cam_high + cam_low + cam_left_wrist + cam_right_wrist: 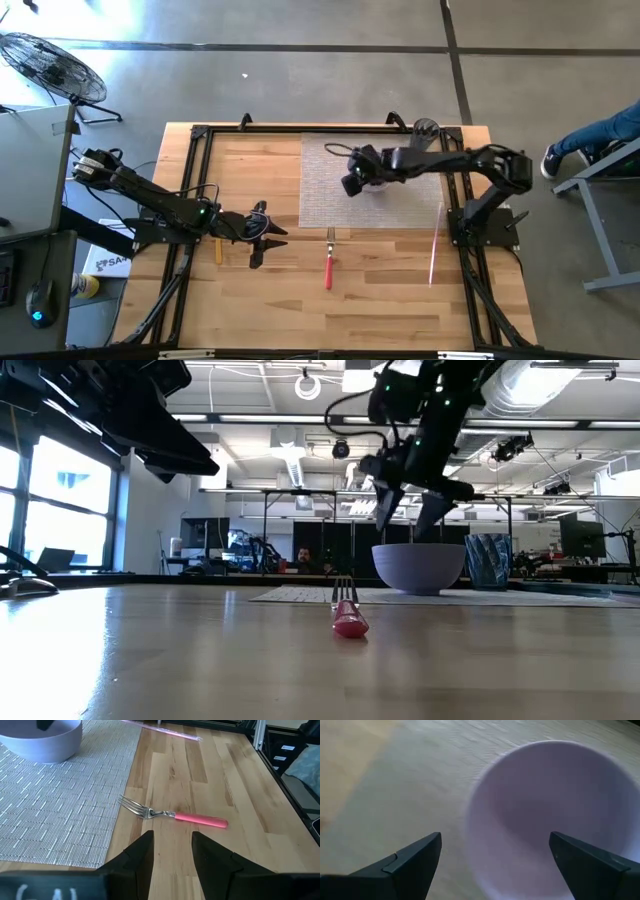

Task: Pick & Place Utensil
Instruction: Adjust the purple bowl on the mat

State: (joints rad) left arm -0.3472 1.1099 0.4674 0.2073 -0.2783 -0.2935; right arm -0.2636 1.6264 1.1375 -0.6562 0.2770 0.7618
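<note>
A fork with a red handle (329, 265) lies flat on the wooden table, tines toward the far edge; it also shows in the left wrist view (175, 815) and the low view (348, 615). My left gripper (262, 235) is mostly closed and empty, to the left of the fork, with its fingers (172, 852) pointing at it. A pale lavender bowl (420, 565) stands on a grey woven placemat (330, 190). My right gripper (410, 500) hangs open and empty above the bowl (555, 810), its fingers over the rim's left side.
A thin pink rod (435, 245) lies on the table to the right of the fork. A dark cup (428, 128) stands at the mat's far right corner. A small yellow thing (218, 250) lies under my left arm. Bare wood lies toward the near edge.
</note>
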